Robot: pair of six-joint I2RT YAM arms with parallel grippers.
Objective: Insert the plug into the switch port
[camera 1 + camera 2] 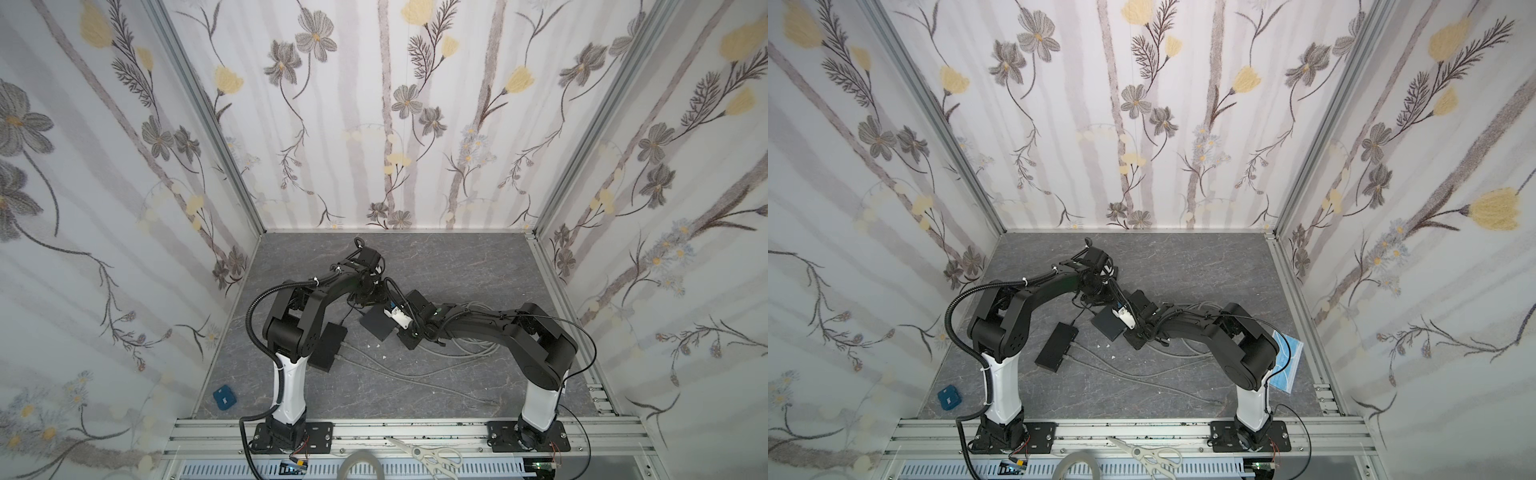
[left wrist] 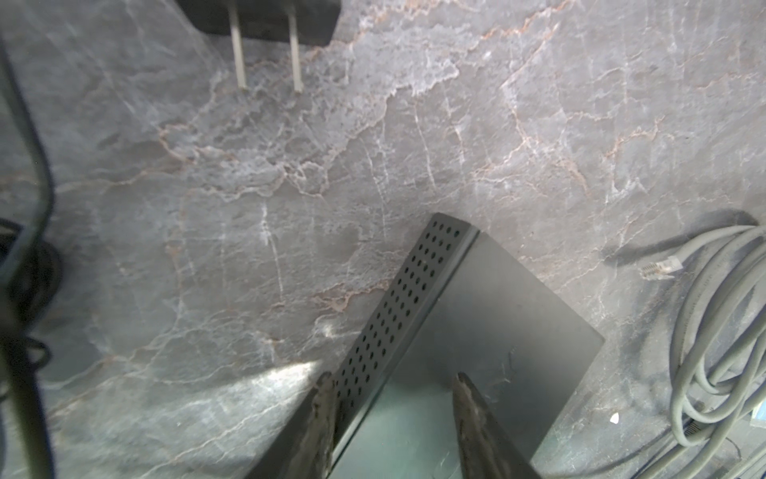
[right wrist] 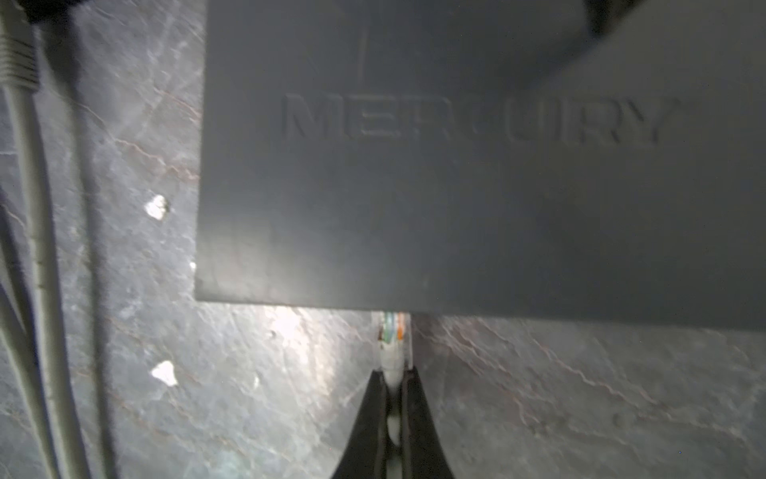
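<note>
Insertion step: right gripper [image 3: 393, 381] pinches plug [image 3: 391, 336] at switch [image 3: 414, 186] edge; left gripper [image 2: 393, 377], half-open, clamps switch. Next: push straight in.

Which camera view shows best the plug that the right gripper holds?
The right wrist view: the plug is close and central, pinched by the right gripper, its tip at the edge of the switch. In both top views it cannot be made out. The left wrist view does not show it.
</note>
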